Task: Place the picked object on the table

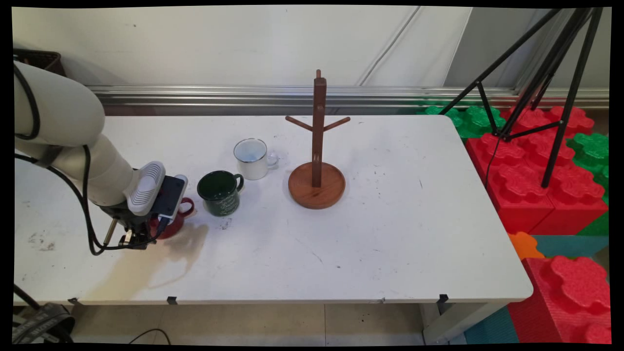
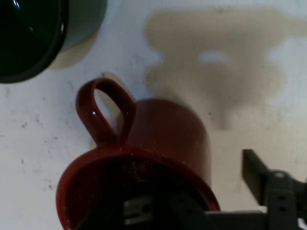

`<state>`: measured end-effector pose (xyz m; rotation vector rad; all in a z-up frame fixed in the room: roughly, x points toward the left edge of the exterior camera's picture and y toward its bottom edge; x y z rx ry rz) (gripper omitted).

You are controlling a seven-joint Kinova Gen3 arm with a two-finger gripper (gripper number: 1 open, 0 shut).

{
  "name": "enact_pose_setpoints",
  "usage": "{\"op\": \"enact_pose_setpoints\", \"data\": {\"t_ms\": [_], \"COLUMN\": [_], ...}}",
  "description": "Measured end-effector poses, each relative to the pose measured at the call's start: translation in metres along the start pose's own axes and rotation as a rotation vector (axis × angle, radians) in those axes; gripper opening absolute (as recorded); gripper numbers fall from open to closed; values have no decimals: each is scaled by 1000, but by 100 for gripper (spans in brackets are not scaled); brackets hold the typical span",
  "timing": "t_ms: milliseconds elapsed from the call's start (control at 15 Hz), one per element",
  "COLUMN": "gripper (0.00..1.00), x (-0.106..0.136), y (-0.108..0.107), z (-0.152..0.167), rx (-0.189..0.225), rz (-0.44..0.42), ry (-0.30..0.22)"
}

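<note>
My gripper (image 1: 146, 230) is lowered over a red mug (image 1: 176, 219) at the table's left front, and the wrist hides most of the mug in the main view. In the hand view the red mug (image 2: 158, 143) fills the lower middle, its handle (image 2: 103, 112) pointing toward a dark green mug (image 2: 33, 33). The gripper (image 2: 206, 196) straddles the mug's rim. One finger is down inside the mug; the other finger (image 2: 266, 184) is outside the wall with a gap to it. The gripper is open.
The dark green mug (image 1: 220, 193) stands just right of the red one. A white mug (image 1: 251, 159) is behind it. A wooden mug tree (image 1: 317, 146) with bare pegs stands mid-table on a round base. Red and green foam blocks (image 1: 536, 165) and a tripod (image 1: 551, 87) are off the table's right end.
</note>
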<state>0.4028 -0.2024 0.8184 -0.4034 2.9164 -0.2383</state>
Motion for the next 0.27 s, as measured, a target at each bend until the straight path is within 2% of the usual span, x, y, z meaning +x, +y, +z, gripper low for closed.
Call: {"op": "enact_pose_setpoints", "data": {"t_ms": [267], "gripper": [100], "x": [5], "y": [-4], "z": [-2], "rx": [15], "rz": [12], "ry": [22]}}
